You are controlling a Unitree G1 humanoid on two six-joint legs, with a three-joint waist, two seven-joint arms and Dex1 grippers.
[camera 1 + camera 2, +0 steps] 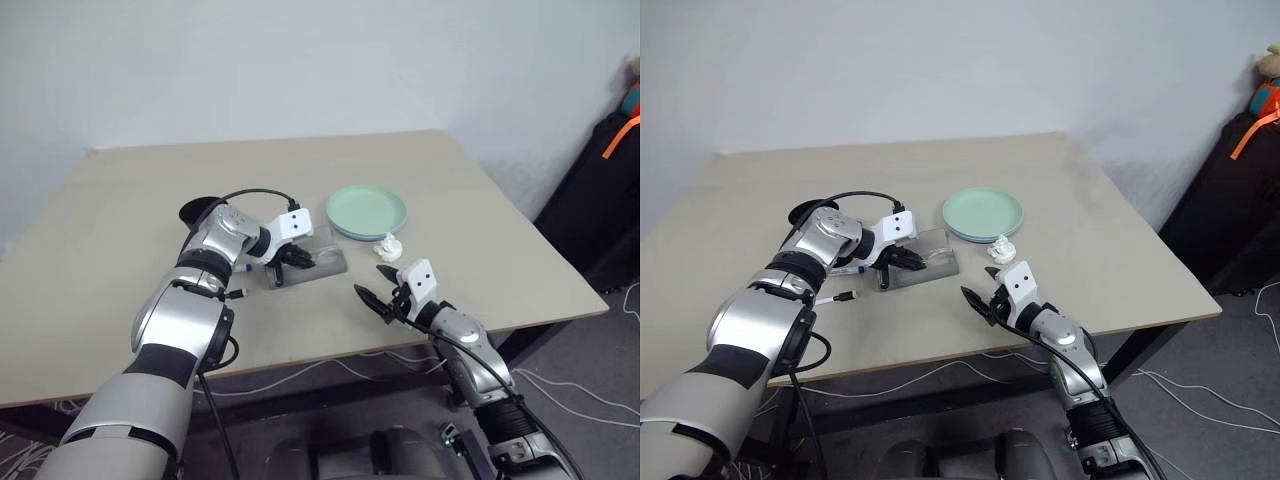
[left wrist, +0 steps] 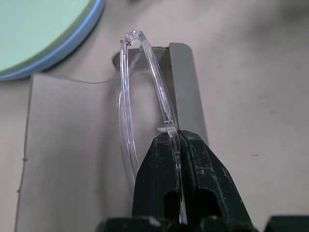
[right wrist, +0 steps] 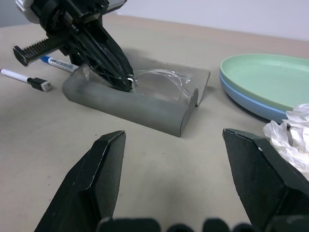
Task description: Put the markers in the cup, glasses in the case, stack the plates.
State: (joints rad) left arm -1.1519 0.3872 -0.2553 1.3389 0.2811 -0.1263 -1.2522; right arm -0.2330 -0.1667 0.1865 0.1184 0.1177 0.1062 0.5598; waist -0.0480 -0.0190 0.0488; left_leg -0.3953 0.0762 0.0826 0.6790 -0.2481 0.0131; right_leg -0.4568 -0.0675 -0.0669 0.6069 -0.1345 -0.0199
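Observation:
My left gripper (image 1: 289, 258) is shut on the clear glasses (image 2: 163, 104), holding them down in the open grey case (image 1: 325, 266). From the right wrist view the glasses (image 3: 161, 77) lie inside the case (image 3: 135, 106), with the black fingers still pinching the frame. The mint green plate (image 1: 366, 210) rests on the light blue one (image 3: 246, 99) just beyond the case. Two markers (image 3: 60, 63) (image 3: 24, 79) lie on the table beside the case. The black cup (image 1: 200, 211) stands half hidden behind my left arm. My right gripper (image 1: 383, 292) hovers open near the table's front edge, nothing in it.
A small white crumpled wad (image 1: 388, 246) lies between the plates and my right gripper. A black cable loops over my left wrist. The tan table (image 1: 480, 250) ends close behind my right gripper, and dark bags stand on the floor at the far right.

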